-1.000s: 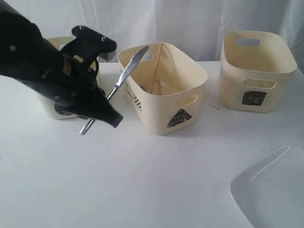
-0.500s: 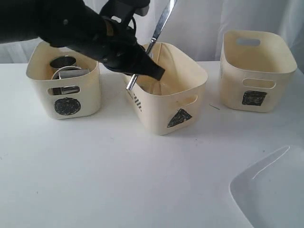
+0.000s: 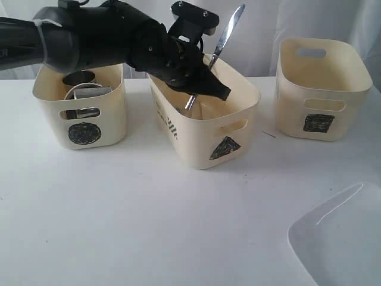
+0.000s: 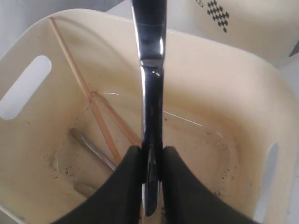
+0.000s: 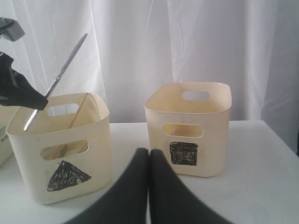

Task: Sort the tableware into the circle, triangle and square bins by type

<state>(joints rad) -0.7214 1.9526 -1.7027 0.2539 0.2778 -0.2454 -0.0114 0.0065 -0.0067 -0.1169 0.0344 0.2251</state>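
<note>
Bulky black left arm point(image 3: 89, 42), black camera bracket point(image 3: 193, 11) with silver screws, smooth black tapered right end effector point(image 5: 148, 154)

A white table point(image 3: 119, 208) stands before a white curtain point(image 3: 256, 24).

Gripping a knife point(image 3: 229, 27) in the left pincer point(image 3: 202, 90); right pincer point(image 5: 148, 161) closed on itself.
Reaches in from the left of the exterior view with the black left arm point(image 3: 89, 42), wrist bent so that the pincer slants down and to the right. Clamps both dark fingers point(image 4: 126, 186) on the lower part of the knife, blade standing up steeply past the wrist. Holds the right pincer roughly level, its two fingers pressed side by side, touching along their length.
</note>
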